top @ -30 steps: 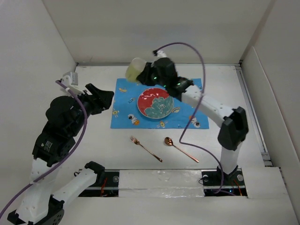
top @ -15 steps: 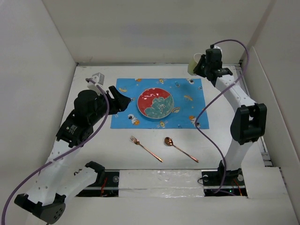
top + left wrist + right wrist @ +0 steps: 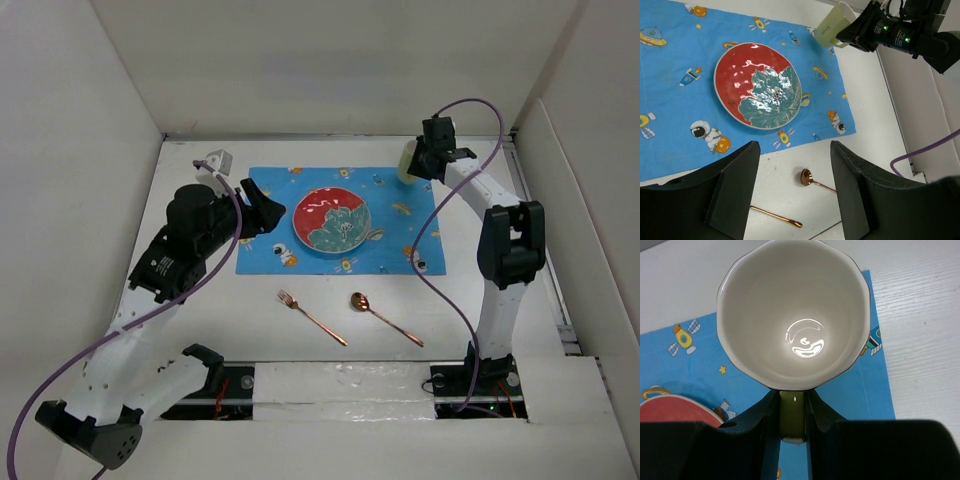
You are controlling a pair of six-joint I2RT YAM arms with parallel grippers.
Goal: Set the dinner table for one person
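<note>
dinner table (image 3: 250,320) white | right gripper (image 3: 791,406) clamps mug (image 3: 792,315) handle, visible from both wrists | left gripper (image 3: 795,147) released, empty

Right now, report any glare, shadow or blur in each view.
Right wrist view: a bright curved glare spot in the bottom of the cup; the right hand under it is nearly black, no detail. Left wrist view: light glints off the red half of the plate. Top view: soft, even light, faint shadows on the table.
</note>
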